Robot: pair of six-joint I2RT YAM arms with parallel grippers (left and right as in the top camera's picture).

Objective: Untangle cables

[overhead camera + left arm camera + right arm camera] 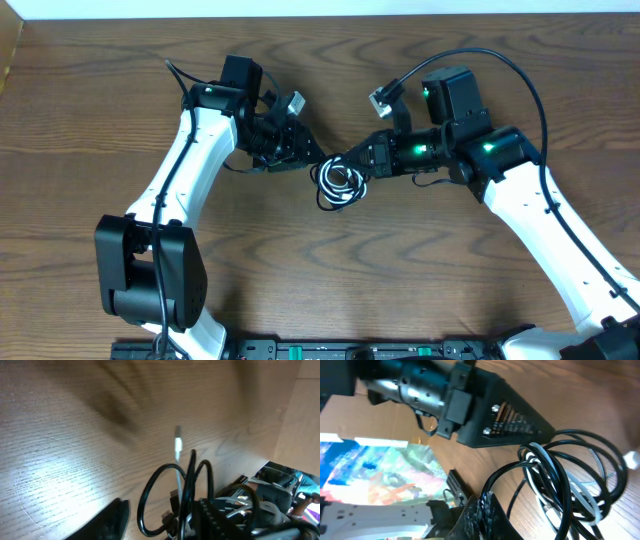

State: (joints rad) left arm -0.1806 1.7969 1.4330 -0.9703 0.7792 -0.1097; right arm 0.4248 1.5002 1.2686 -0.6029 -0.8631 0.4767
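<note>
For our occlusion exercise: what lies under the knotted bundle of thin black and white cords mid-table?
Brown wood-grain tabletop shows through the loops of the black-and-white cord bundle. Nothing else appears beneath; the patch under the right gripper is hidden.

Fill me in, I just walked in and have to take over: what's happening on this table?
Two robot arms meet over a tangled cable bundle of black and white cords held above the table. The right gripper is shut and seems to pinch a black loop at the bundle's edge. The left gripper has its fingers apart around other loops. The cords are not yet separated.
</note>
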